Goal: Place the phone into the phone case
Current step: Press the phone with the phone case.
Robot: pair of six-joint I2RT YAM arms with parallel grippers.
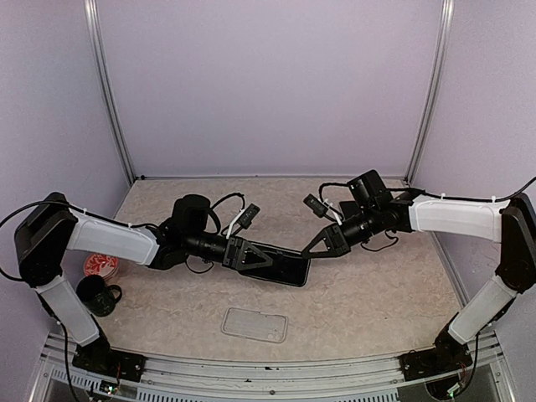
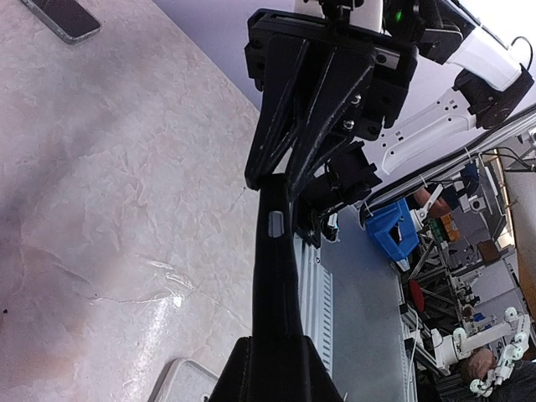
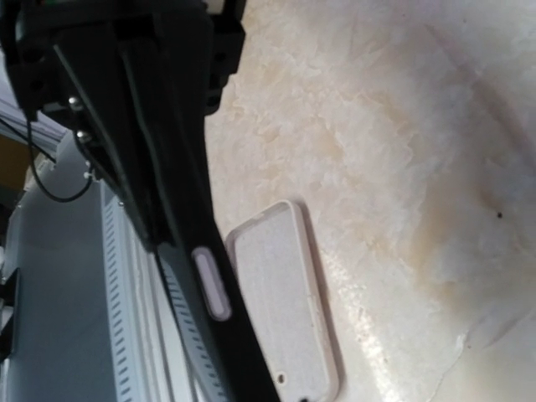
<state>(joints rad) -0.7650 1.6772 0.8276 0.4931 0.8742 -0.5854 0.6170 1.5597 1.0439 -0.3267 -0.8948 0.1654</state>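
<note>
So the phone (image 1: 285, 270) is being held up off the table (image 1: 377, 293), mid-scene and edge-on. Its left end is being pinched by the left gripper (image 1: 264, 260), and the right gripper (image 1: 310, 249) is being pressed together on its right end, probably so it's being steadied for lining up. The phone case (image 1: 254, 324) is being left open side up just nearer. A mug (image 1: 100, 295) and a red-and-white disc (image 1: 100, 266) are being left well off to the left, so nothing is being blocked.
</note>
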